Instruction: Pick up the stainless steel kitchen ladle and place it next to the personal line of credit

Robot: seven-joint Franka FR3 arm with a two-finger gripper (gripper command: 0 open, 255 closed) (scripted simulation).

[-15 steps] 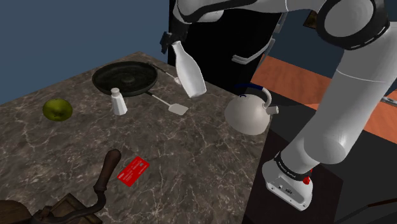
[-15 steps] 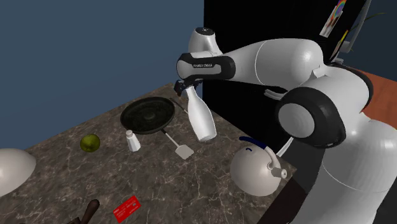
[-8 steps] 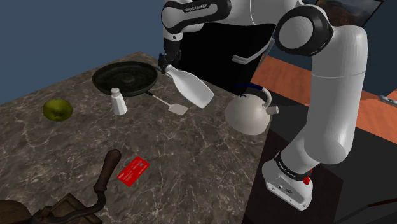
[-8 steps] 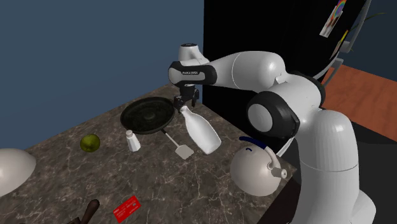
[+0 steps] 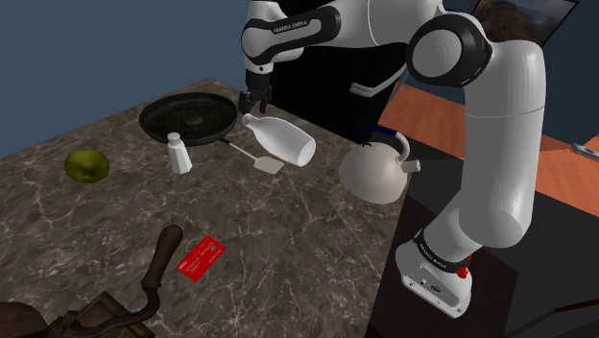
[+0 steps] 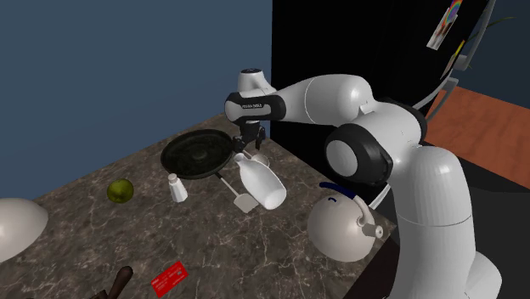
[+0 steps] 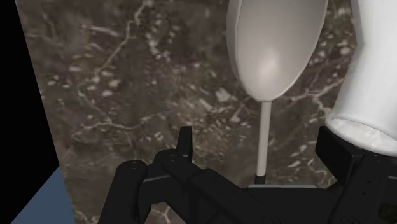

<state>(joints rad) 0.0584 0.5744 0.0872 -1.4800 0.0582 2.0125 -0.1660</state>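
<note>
In the wrist view a pale ladle (image 7: pixel 275 44) lies on the marble counter (image 5: pixel 288 221). Its thin handle runs back between the fingers of my open gripper (image 7: pixel 261 146), and neither finger touches it. A white bottle (image 7: pixel 375 70) leans against the outer finger. In the shoulder view the gripper (image 5: pixel 252 100) is low beside the dark pan, and the bottle (image 5: pixel 280 140) lies tilted just under it. The second exterior view shows the gripper (image 6: pixel 247 144) above the same bottle (image 6: pixel 262 181). The red card (image 5: pixel 201 257) (image 6: pixel 168 278) lies flat far off, near the counter's front.
A dark pan (image 5: pixel 188 117), a white shaker (image 5: pixel 178 154) and a white spatula (image 5: pixel 261 159) sit close to the gripper. A grey kettle (image 5: pixel 374 171) stands at the counter's edge by the stand. A green fruit (image 5: pixel 85 165) and a dark wooden-handled tool (image 5: pixel 158 269) lie nearer the card.
The gripper has come down toward the counter beside the pan. The white bottle has gone from upright to nearly lying, tipping over under the hand.
</note>
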